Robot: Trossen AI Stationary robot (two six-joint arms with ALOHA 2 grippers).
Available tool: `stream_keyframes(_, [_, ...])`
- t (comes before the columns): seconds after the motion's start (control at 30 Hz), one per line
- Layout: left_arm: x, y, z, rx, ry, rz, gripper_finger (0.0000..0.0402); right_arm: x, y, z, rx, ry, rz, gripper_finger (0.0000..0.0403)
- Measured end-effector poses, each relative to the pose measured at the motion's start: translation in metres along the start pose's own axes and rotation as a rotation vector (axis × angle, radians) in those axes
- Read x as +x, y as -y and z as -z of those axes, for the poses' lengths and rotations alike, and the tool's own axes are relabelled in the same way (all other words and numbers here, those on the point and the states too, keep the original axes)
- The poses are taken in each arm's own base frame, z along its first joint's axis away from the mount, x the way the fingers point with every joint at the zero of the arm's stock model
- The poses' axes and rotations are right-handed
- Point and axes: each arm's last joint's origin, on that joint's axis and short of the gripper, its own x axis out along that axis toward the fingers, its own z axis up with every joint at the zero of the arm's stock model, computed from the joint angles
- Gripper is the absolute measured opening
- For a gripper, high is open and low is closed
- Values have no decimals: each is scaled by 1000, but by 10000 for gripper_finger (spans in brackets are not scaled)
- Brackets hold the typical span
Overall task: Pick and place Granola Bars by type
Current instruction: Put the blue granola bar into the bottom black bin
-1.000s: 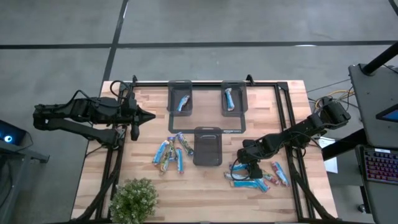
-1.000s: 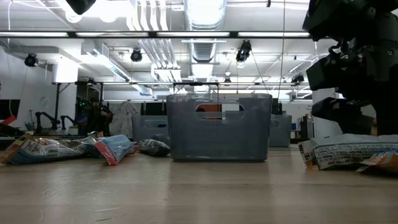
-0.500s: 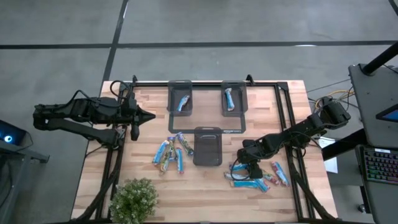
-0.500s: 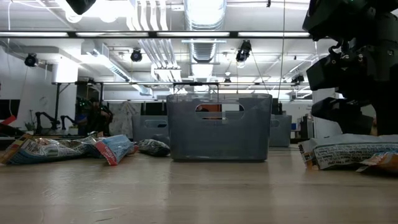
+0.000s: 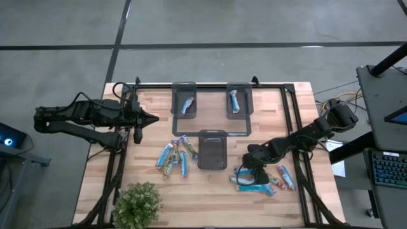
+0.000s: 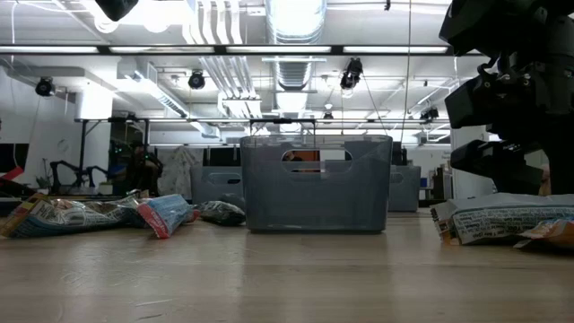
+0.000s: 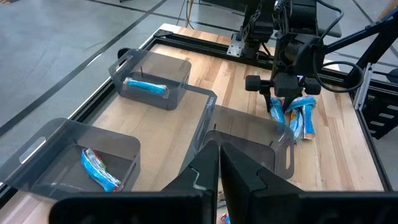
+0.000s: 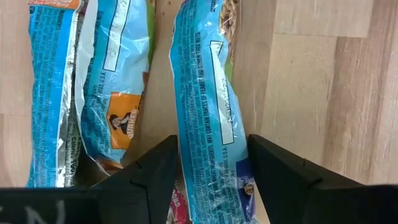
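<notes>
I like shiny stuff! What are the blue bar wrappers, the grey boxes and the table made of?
The granola bar wrappers look like thin glossy plastic film: they crinkle and catch the light. The grey trays seem to be smooth, see-through tinted plastic, since a bar shows through the wall. The table looks like pale wood planks with visible grain and joints, in a matte finish.

My left gripper (image 7: 219,163) shut over grey trays (image 7: 152,78), blue granola bars (image 7: 145,86) inside, right gripper (image 7: 281,106) beyond

Granola Bars (image 5: 175,156) left of tray (image 5: 212,150)
</notes>
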Motion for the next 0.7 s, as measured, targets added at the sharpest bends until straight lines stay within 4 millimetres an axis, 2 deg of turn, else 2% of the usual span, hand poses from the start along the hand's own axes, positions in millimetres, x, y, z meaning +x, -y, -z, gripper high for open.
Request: stream_keyframes(0.7, [0,0,0,0,0,0,0,0,0,1,5,-7,-1,109])
